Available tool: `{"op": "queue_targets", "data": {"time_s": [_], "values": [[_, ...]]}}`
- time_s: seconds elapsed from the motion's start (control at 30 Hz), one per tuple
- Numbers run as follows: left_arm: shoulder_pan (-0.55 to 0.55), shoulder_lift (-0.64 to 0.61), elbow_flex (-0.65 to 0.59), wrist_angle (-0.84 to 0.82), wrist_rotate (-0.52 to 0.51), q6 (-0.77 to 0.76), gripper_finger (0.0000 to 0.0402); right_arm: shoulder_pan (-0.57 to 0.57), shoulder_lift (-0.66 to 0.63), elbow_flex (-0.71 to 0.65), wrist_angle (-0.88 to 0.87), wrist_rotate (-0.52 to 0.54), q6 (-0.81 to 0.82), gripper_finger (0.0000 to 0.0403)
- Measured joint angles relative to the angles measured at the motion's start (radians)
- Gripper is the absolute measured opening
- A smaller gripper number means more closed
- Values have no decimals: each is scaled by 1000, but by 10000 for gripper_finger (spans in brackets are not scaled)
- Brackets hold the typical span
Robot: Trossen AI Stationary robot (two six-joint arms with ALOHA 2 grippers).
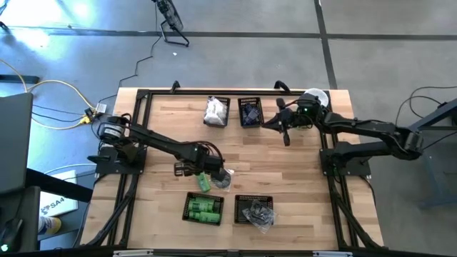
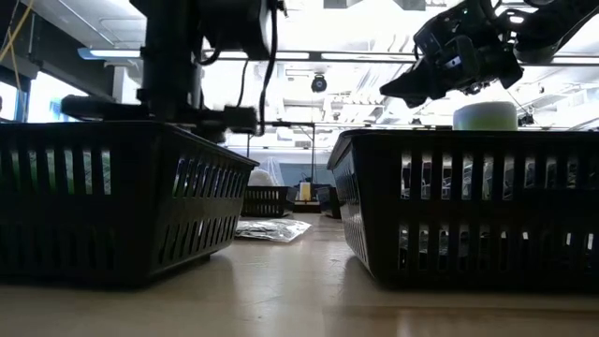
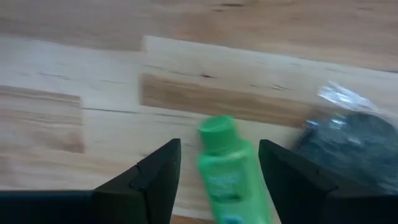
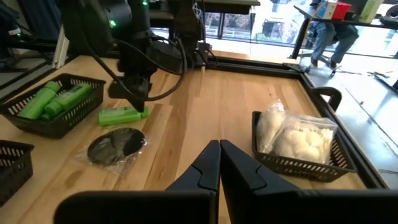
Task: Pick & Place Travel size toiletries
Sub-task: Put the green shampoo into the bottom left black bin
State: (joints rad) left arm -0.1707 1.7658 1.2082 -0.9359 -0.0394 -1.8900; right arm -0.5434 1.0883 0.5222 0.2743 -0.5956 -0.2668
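The left gripper (image 1: 202, 178) hangs over the middle of the wooden table (image 1: 300, 171), jaws apart on either side of a bright green plastic bottle (image 3: 225, 168) lying flat, just far of the black mesh basket of green bottles (image 1: 204, 208). A dark grey disc in clear wrap (image 4: 115, 145) lies just beside the bottle. The right gripper (image 1: 283, 127), jaws together, hovers just right of the far basket of dark blue items.
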Motion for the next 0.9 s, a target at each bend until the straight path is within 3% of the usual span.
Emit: {"op": "queue_targets", "data": {"time_s": [0.5,0.9], "values": [[1,-1,-134,188,4,8,209,0,1,0,7,-10,0,3],[1,-3,-145,220,-15,0,209,0,1,0,7,-6,-1,3]]}}
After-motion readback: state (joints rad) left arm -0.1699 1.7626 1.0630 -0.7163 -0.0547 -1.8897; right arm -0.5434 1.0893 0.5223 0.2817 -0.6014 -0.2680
